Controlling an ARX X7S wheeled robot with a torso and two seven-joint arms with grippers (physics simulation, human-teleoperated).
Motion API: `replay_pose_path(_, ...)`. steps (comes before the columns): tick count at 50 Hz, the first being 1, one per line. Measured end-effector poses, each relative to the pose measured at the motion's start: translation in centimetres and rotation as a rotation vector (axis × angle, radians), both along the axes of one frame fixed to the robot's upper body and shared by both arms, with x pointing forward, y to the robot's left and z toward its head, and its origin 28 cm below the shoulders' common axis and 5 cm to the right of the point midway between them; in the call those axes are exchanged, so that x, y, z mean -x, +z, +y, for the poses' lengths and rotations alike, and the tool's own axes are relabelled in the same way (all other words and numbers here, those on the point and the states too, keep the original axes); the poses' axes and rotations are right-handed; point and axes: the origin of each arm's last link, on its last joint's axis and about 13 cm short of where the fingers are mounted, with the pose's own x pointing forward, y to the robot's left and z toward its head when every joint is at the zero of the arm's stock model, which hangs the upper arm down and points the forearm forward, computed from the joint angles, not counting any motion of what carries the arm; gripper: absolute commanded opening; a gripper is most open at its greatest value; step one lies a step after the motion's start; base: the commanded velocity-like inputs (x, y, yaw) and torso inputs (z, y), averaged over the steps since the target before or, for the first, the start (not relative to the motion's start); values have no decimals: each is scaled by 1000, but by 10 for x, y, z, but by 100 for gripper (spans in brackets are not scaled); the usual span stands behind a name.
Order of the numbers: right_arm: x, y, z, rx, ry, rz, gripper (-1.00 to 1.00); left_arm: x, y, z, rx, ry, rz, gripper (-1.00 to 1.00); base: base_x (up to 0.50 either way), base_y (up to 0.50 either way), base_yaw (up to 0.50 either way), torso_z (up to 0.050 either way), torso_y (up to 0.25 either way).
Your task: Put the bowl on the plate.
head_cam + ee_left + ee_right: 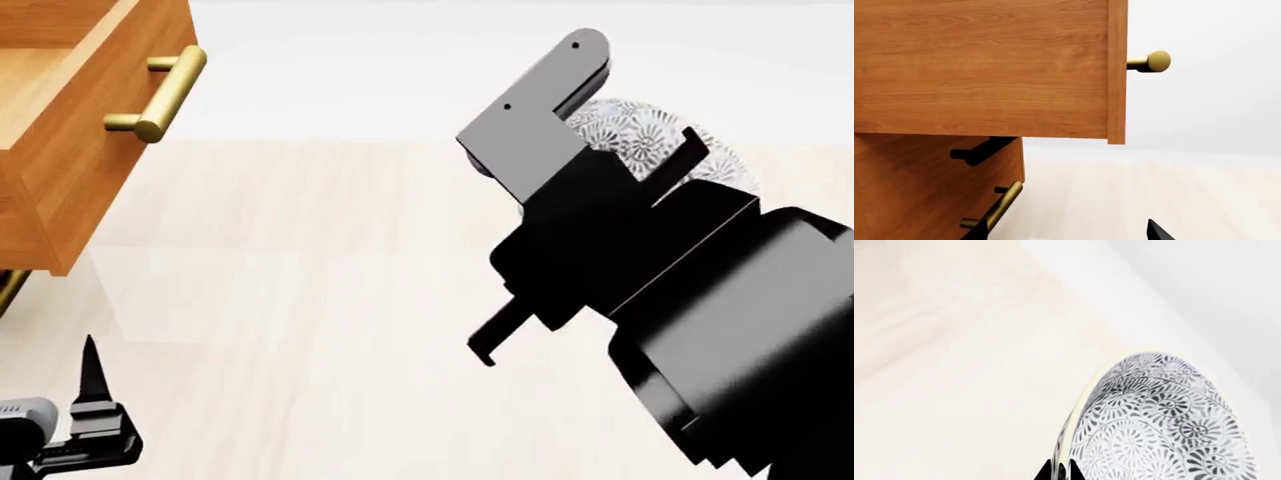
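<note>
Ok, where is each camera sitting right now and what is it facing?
Head view: from the robot's head, down over the pale floor; shows the right arm and right claw, the left claw, and the drawer.
Left wrist view: beside the wooden cabinet, facing the open drawer's side.
Right wrist view: at the right claw, close on the bowl rim.
Shared: head and right wrist both show the bowl; head and left wrist, the drawer.

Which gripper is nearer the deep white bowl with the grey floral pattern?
Right. The right gripper pinches the rim of the grey floral-patterned bowl; the left gripper sits low at the near left corner, beside the wooden drawer.
</note>
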Motion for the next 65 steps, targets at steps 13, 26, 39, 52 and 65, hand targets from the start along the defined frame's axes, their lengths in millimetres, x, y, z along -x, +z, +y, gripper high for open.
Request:
replay_pose_path(13, 13, 14, -11, 165, -67, -3, -100, 0, 0, 0, 0, -2, 0, 100, 0, 0, 0, 0, 0)
replay_pose_path(26, 28, 17, -20, 256, -109, 12, -100, -1, -1, 0, 1, -2, 1, 100, 0, 0, 0, 0, 0)
replay_pose_path(39, 46, 6, -31, 304, -146, 54, -100, -1, -2, 0, 2, -5, 4, 100, 0, 0, 0, 0, 0)
replay_pose_path(52, 67, -3, -43, 320, -196, 73, -100, -1, -3, -1, 3, -8, 8, 100, 0, 0, 0, 0, 1)
replay_pose_path(65, 88, -11, -53, 324, -252, 78, -100, -2, -3, -1, 2, -13, 6, 100, 0, 0, 0, 0, 0)
